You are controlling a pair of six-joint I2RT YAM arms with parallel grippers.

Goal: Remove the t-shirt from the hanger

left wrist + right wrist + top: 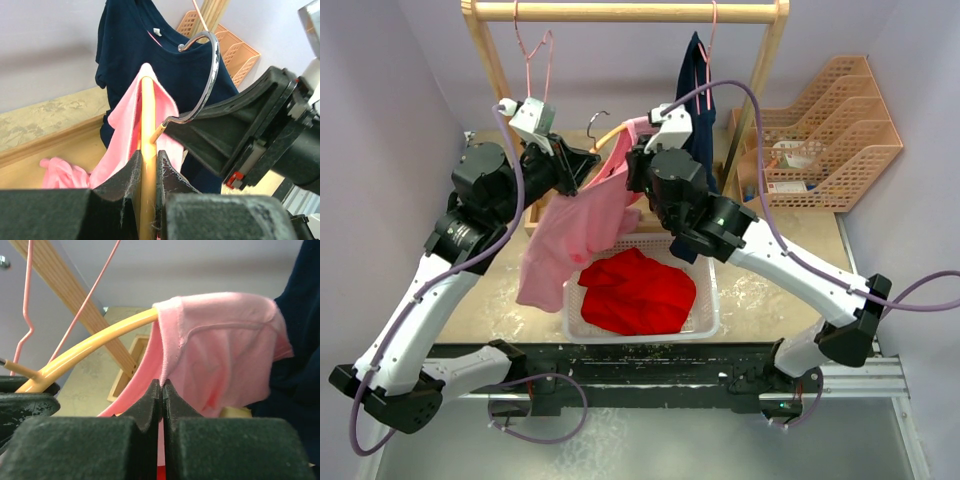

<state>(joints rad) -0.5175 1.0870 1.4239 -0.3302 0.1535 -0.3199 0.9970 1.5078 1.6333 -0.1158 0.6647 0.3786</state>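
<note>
T-shirt [575, 235]: pink, one shoulder over the end of the hanger [605, 135], the rest hanging low past the left rim of the basket [712, 310]. Left gripper [148, 155]: clamped on the hanger bar. Right gripper [162, 385]: fingers together on the T-shirt's seamed edge. Navy shirt [695, 80] hangs close behind on the right. Wire hanger [535, 55] hangs well apart to the left on the rack [620, 12].
</note>
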